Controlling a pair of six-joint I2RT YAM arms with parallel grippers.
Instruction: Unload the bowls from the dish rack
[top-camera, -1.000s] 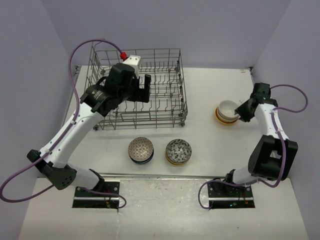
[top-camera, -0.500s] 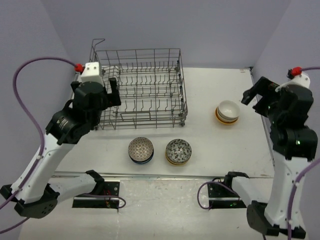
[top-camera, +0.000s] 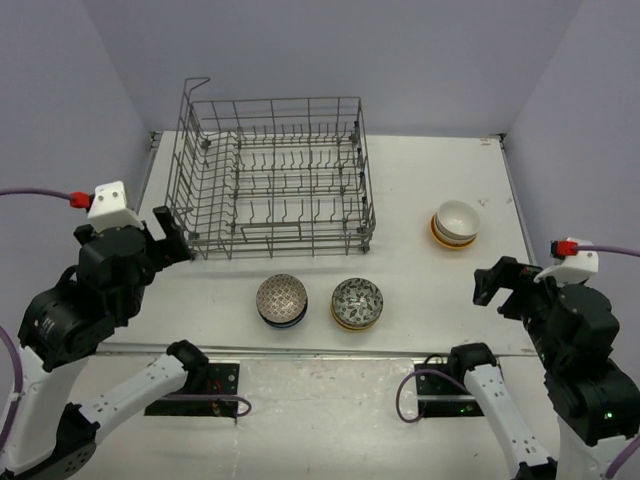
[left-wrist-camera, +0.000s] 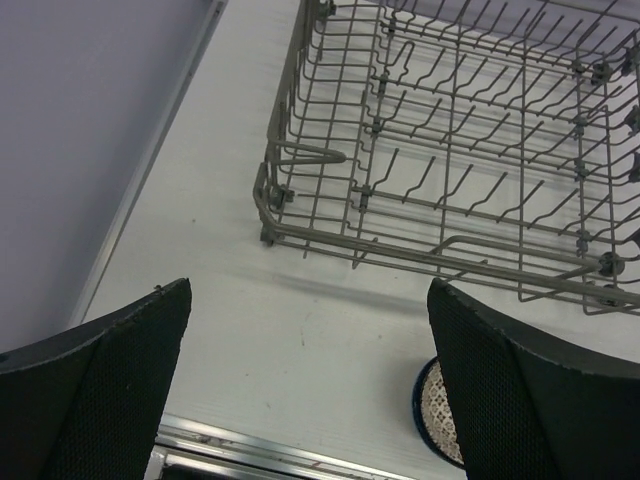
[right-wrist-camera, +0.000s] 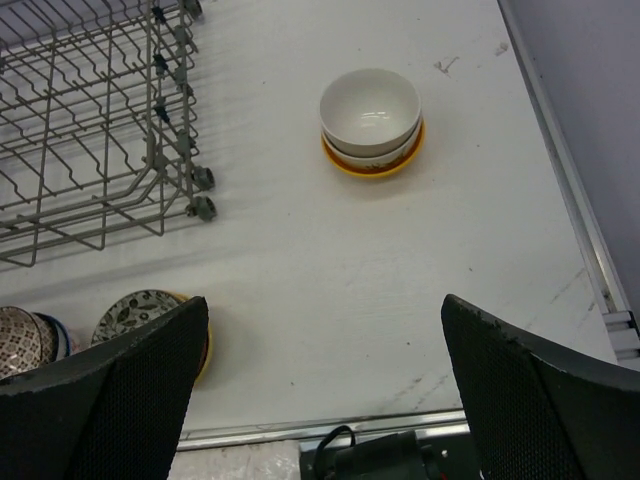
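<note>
Holding the left gripper (left-wrist-camera: 310, 288) spread wide above the table (left-wrist-camera: 300, 340), pinching nothing. Finding the dish rack (left-wrist-camera: 450, 180) ahead of it and a little to its right, nearest at one corner, with no bowl showing among the tines. Glimpsing the rim of 1 patterned bowl (left-wrist-camera: 435, 415) close under its right side, just outside the rack's front rail.

Holding the right gripper (right-wrist-camera: 325, 302) equally splayed and empty. Seeing ahead of it, slightly to its right, a white bowl (right-wrist-camera: 370, 110) nested on top of an orange-yellow bowl (right-wrist-camera: 372, 165), probably stacked that way to save table room. Seeing 2 more patterned stacks (right-wrist-camera: 140, 312) low on its left, near the rack's wheeled corner.

Hanging both grippers well apart from rack and bowls, at the left and right sides in the overhead view, likely to leave the work area unobstructed. Judging the unloading finished or nearly so, with every visible bowl sitting outside the rack in 3 stacks.

Reading no brand, label or writing anywhere; nothing legible on bowls, rack or arms.
</note>
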